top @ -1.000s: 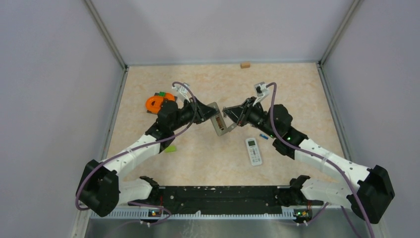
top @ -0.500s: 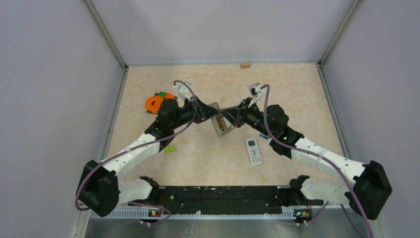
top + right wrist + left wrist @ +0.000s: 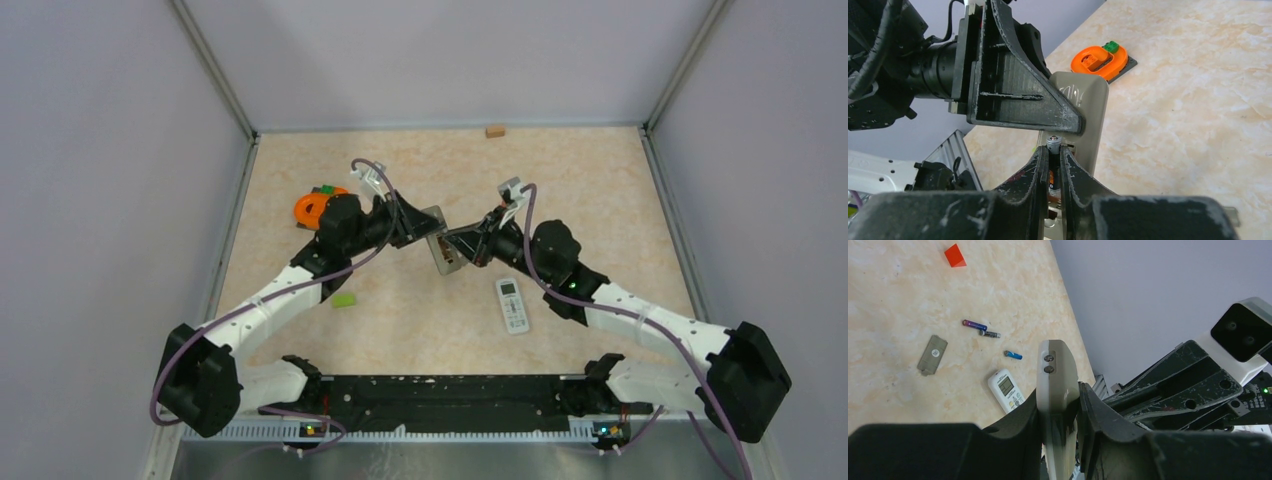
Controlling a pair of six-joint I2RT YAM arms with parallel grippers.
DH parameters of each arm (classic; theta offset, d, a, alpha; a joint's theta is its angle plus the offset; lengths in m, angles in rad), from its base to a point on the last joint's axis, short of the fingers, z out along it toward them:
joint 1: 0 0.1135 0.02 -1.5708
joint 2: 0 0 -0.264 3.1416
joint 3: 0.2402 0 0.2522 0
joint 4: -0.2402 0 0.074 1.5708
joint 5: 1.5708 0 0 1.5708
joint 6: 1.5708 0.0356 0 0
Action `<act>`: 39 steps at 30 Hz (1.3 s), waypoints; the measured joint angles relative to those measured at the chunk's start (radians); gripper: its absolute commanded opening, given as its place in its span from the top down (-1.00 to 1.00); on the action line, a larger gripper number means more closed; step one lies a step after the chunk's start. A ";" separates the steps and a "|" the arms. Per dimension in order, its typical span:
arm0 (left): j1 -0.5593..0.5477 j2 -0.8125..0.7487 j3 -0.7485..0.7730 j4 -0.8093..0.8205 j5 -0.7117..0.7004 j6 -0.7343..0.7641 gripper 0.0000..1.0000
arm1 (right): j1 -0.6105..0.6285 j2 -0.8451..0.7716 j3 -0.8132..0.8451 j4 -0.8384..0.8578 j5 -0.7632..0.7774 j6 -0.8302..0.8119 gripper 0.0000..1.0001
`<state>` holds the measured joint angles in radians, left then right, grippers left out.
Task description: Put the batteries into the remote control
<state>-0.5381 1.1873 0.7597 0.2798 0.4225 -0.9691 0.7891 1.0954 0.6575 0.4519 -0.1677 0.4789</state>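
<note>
The right pincer [image 3: 1054, 156] has lowered slightly with its battery [image 3: 1053, 144], close to the raised remote [image 3: 1088, 117]; its elbow has shifted left.

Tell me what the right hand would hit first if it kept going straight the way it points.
The grey remote, held upright in the left hand. The battery pinched in the right hand leads, and its tip looks right at the remote, though actual contact is hard to judge.
</note>
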 measured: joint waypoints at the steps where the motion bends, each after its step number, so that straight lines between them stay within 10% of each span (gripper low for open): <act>1: 0.000 0.000 0.004 -0.006 0.000 -0.002 1.00 | 0.000 0.000 -0.004 0.004 0.000 -0.002 0.77; 29: 0.000 0.026 0.013 -0.019 0.018 -0.061 1.00 | 0.000 -0.002 -0.056 0.050 -0.010 -0.051 0.50; 39: 0.000 0.026 0.013 -0.026 -0.010 -0.004 1.00 | 0.000 -0.023 0.008 -0.097 0.017 0.027 -0.38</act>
<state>-0.5381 1.2137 0.7727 0.2539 0.4126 -0.9730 0.7895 1.0721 0.6655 0.3553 -0.1509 0.5060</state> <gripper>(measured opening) 0.305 0.543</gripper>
